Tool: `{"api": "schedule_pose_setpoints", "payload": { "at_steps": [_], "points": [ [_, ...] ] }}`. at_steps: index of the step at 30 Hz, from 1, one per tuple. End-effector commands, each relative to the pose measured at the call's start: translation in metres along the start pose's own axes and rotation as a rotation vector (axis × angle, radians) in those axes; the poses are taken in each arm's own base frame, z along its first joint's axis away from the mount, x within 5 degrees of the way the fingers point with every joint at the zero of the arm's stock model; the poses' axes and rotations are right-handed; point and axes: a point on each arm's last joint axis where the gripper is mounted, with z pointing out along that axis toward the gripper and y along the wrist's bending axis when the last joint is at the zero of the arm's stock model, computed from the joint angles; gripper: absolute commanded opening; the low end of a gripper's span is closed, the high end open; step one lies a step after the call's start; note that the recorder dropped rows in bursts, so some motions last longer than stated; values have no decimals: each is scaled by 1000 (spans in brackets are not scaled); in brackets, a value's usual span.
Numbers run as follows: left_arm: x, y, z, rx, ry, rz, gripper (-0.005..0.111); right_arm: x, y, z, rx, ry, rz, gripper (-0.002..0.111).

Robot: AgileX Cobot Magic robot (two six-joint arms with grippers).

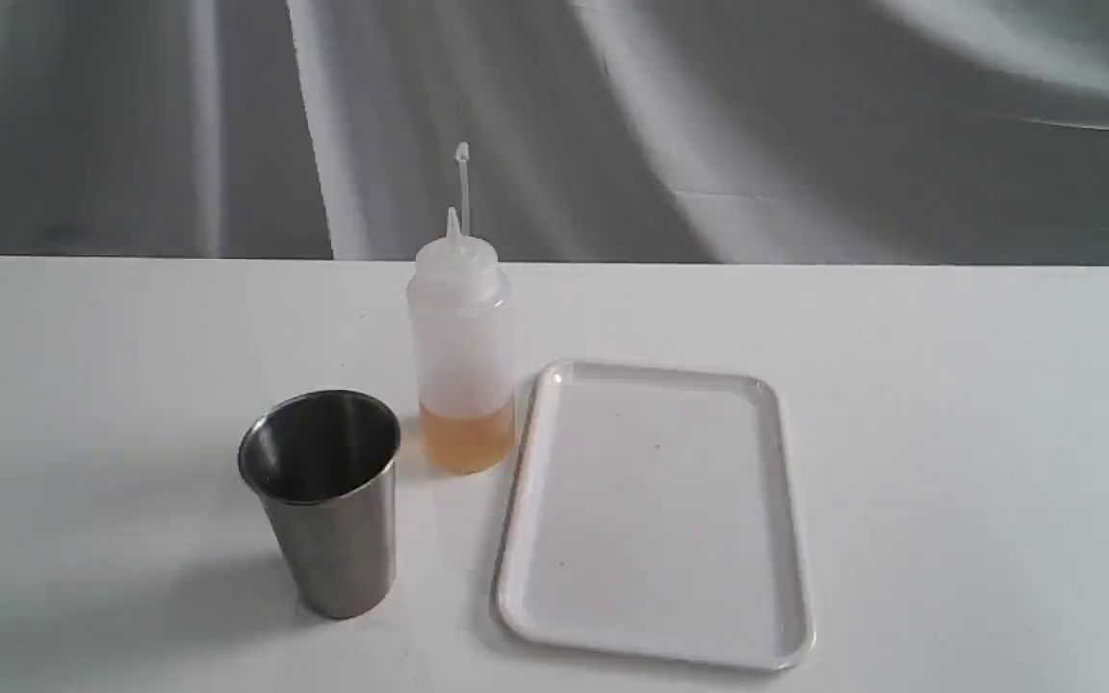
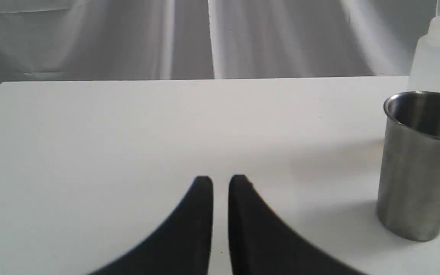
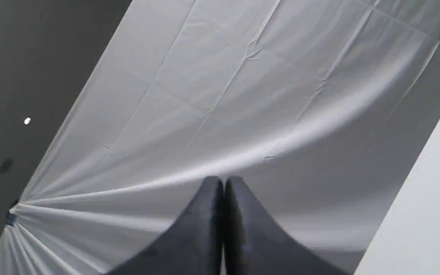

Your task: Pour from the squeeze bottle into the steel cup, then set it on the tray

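The squeeze bottle [image 1: 460, 356] stands upright mid-table, amber liquid in its bottom part, its cap strap sticking up. In front of it and to the left stands the steel cup [image 1: 323, 496], upright. The white tray [image 1: 656, 510] lies flat just right of the bottle with nothing on it. Neither gripper shows in the exterior view. My left gripper [image 2: 220, 181] is almost shut with nothing in it, low over bare table, well apart from the cup [image 2: 420, 164] and the bottle [image 2: 439, 49] behind it. My right gripper [image 3: 223, 182] is shut and empty, facing the backdrop cloth.
The white table [image 1: 949, 433] ends at a far edge in front of a grey draped cloth [image 1: 709, 125]. In the right wrist view only a strip of table [image 3: 426, 214] shows.
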Motion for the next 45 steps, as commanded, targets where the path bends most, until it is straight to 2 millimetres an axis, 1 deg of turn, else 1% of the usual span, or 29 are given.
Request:
{"api": "schedule_pose_setpoints", "payload": {
  "at_steps": [1,3,4,7,10,14,18,19,20,24,27,29,31,34,37,41,44,45],
  "points": [
    [1,0,0,8,-5,-3,8,1,-1,-1,-2,2,47,0],
    [1,0,0,8,-5,-3,8,1,3,-1,-10,21,26,0],
    [1,0,0,8,-5,-3,8,-1,10,0,-33,29,-6,0],
    [1,0,0,8,-5,-3,8,-11,39,-1,-132,19,-197,0],
    [1,0,0,8,-5,0,8,-26,67,-3,-214,-34,-284,0],
    [1,0,0,8,-5,0,8,-39,99,7,-243,-45,-367,0],
    [1,0,0,8,-5,0,8,-49,129,25,-236,-15,-462,0],
    [1,0,0,8,-5,0,8,-52,139,31,-241,-16,-470,0],
    [1,0,0,8,-5,0,8,-55,144,34,-244,-19,-469,0],
    [1,0,0,8,-5,-3,8,-66,183,56,-320,-15,-524,0],
    [1,0,0,8,-5,-3,8,-67,211,75,-392,32,-565,0],
    [1,0,0,8,-5,-3,8,-63,226,89,-438,72,-595,0],
    [1,0,0,8,-5,-3,8,-54,241,104,-492,119,-634,0],
    [1,0,0,8,-5,0,8,-32,260,127,-571,189,-683,0],
    [1,0,0,8,-5,0,8,-4,274,151,-617,251,-727,0],
    [1,0,0,8,-5,0,8,38,285,184,-619,357,-830,0],
    [1,0,0,8,-5,0,8,61,286,206,-593,403,-856,0],
    [1,0,0,8,-5,-3,8,71,283,214,-585,420,-865,0]
  ]
}}
